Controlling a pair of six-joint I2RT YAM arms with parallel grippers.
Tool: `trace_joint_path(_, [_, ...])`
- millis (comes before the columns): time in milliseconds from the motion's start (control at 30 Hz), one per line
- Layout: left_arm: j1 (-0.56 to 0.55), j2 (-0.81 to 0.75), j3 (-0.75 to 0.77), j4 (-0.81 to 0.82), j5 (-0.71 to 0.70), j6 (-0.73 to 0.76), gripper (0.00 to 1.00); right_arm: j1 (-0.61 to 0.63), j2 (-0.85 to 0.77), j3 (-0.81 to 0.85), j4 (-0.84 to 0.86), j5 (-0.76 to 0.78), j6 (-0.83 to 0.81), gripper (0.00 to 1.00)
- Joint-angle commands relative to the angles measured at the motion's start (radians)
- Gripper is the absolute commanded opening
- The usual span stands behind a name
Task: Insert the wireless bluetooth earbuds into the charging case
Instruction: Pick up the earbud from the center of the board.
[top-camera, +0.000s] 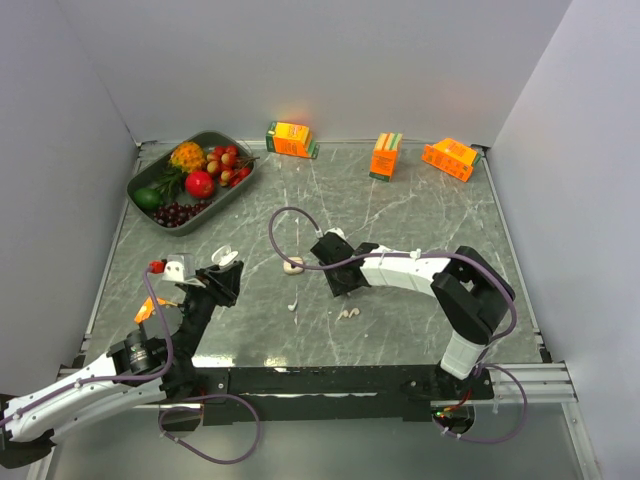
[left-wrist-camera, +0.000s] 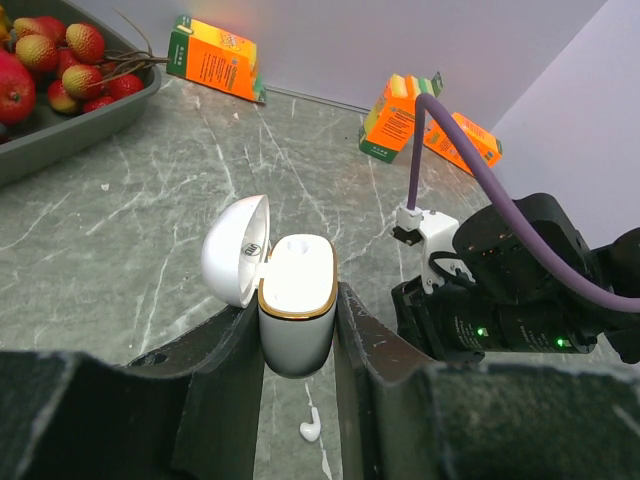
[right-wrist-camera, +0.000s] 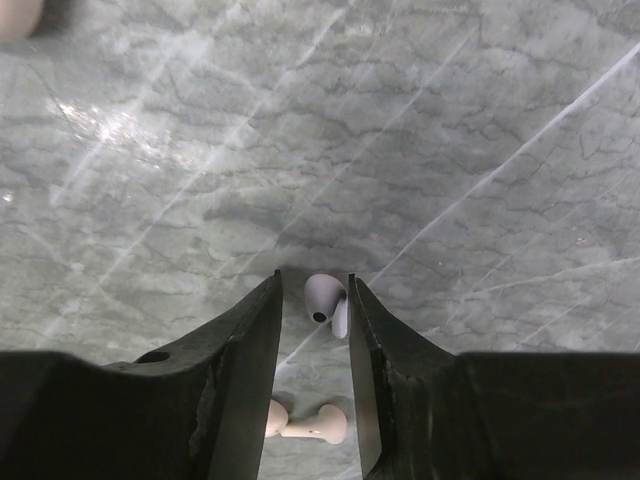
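My left gripper (top-camera: 222, 272) (left-wrist-camera: 298, 320) is shut on the white charging case (left-wrist-camera: 296, 300) (top-camera: 226, 258), held upright above the table with its lid open. A thin white earbud with a stem (left-wrist-camera: 311, 428) (top-camera: 293, 303) lies on the table below it. My right gripper (top-camera: 344, 288) (right-wrist-camera: 314, 285) points down at the table with its jaws open around a white earbud (right-wrist-camera: 325, 300). That earbud touches the right finger, with a gap to the left one. Two pale-beige earbuds (right-wrist-camera: 305, 420) (top-camera: 347, 313) lie just in front of the fingertips.
A pale-beige round piece (top-camera: 293, 266) lies between the grippers. A grey tray (top-camera: 135, 183) of fruit stands at the back left. Three orange juice cartons (top-camera: 292, 139) (top-camera: 385, 155) (top-camera: 450, 158) stand along the back wall. White walls enclose the table.
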Motion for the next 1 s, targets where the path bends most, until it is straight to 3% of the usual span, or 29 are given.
trace_joint_path(0, [-0.003, -0.005, 0.003, 0.032, 0.007, 0.006, 0.01, -0.006, -0.002, -0.016, 0.023, -0.006, 0.0, 0.37])
trace_joint_path(167, [-0.003, -0.001, 0.005, 0.029, 0.007, 0.003, 0.01, -0.008, -0.013, -0.035, 0.027, -0.006, 0.004, 0.26])
trace_joint_path(367, [-0.003, -0.005, 0.005, 0.028, 0.005, 0.003, 0.01, -0.01, -0.025, -0.029, 0.026, -0.002, 0.003, 0.24])
trace_joint_path(433, [-0.004, -0.003, 0.006, 0.026, 0.005, 0.001, 0.01, -0.008, -0.017, -0.016, 0.018, -0.005, 0.0, 0.26])
trace_joint_path(567, [-0.004, -0.008, 0.006, 0.024, 0.002, 0.001, 0.01, -0.01, -0.01, -0.007, 0.014, -0.008, -0.005, 0.42])
trace_joint_path(967, [-0.003, -0.008, 0.005, 0.023, -0.001, -0.002, 0.01, -0.016, 0.006, 0.011, 0.018, -0.02, -0.026, 0.47])
